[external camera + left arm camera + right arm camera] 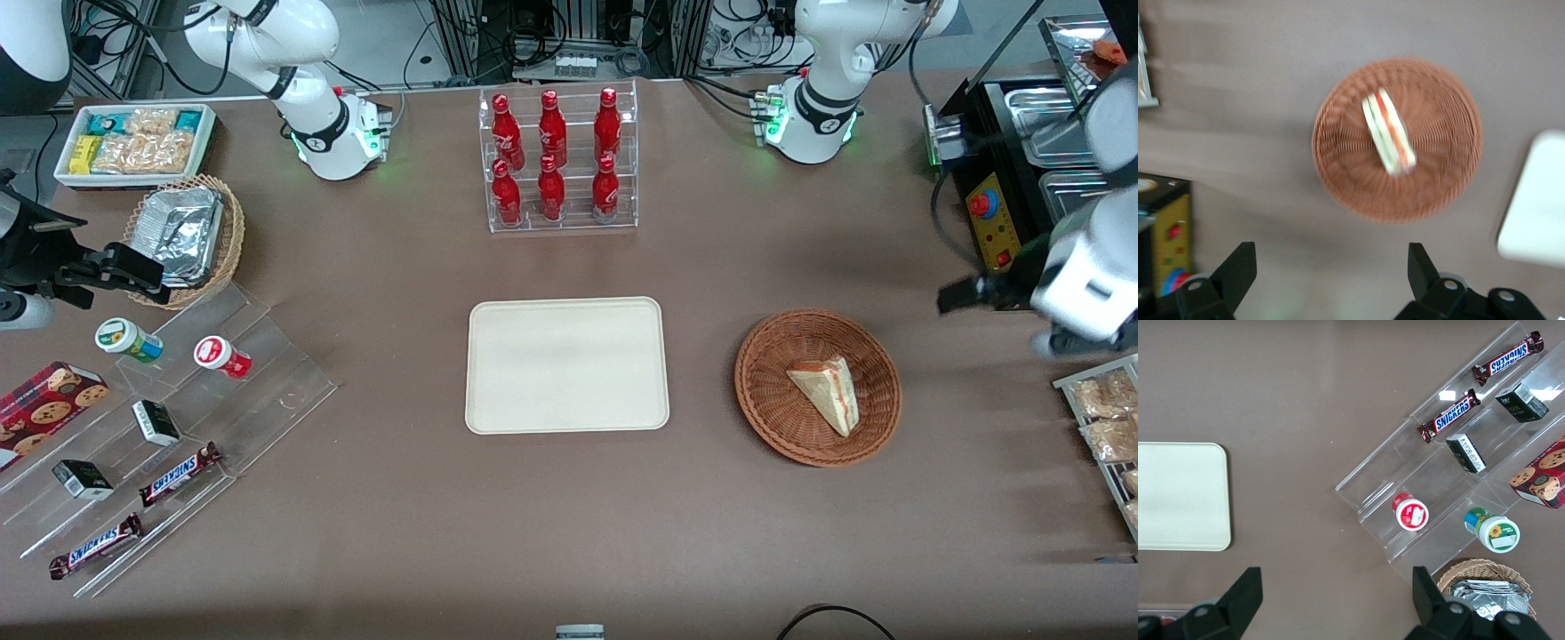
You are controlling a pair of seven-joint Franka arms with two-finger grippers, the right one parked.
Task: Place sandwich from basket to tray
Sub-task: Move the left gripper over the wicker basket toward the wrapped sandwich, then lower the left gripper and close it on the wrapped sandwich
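The cream tray (pixel 567 365) lies at table centre. The reddish-brown wicker basket (pixel 770 404) sits beside it, toward the working arm's end. The sandwich (pixel 828 390) lies in the basket, its striped cut edge facing the working arm's end and its long axis running near-to-far. The gripper (pixel 1331 270) hangs above the table near the basket, fingers spread wide, holding nothing. Two bars (pixel 1451 415) read "SNICKERS".

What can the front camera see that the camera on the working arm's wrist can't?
The front view, but not the left wrist view, shows the red bottles, Snickers bars and foil containers. Only the left wrist view shows the open gripper up close, above bare table beside the basket. Both show the sandwich lying in the basket and the tray, with nothing on it.
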